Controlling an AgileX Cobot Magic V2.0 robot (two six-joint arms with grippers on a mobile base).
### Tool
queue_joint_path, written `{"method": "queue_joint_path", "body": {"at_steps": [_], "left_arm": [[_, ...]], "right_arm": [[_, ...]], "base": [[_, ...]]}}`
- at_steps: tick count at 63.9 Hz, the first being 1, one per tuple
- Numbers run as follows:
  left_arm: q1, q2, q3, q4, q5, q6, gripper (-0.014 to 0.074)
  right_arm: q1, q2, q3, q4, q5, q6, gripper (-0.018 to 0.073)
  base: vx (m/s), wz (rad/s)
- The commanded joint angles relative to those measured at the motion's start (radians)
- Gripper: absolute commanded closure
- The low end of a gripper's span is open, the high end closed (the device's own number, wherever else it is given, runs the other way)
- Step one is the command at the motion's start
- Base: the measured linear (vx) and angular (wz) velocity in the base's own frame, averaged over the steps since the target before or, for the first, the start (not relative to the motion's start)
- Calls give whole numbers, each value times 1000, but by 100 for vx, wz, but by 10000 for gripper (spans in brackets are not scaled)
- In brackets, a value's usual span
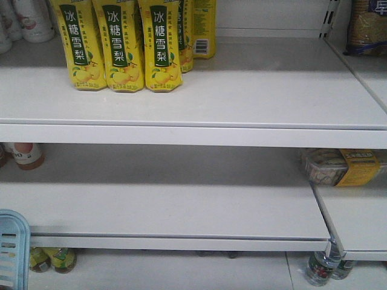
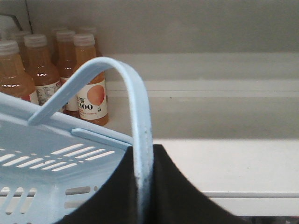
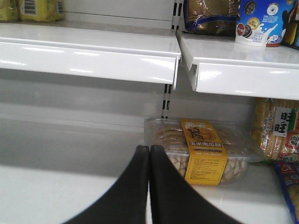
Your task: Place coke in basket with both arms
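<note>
At far left the left gripper pinches the light, springy handle of the basket, the right gripper is pressed together empty, and no coke shows anywhere

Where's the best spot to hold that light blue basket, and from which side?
The basket's thin swing handle, at the top of its arch, from above: it stands clear of the rim, and the left end effector is shut on it.
</note>
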Motion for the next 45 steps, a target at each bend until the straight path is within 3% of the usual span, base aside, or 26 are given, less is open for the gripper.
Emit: {"method": "queue_joint_path", "body": {"at_steps": [1,45], "left_arm": [[1,-23,-28,11,-179,23,603],[1,-22,-28,-38,-176,91,603]], "right_arm": [[-5,12,-27,-5,-78,-7,569],[-5,12,-27,-5,-78,-7,569]], "base": [[0,0],[0,0]]}}
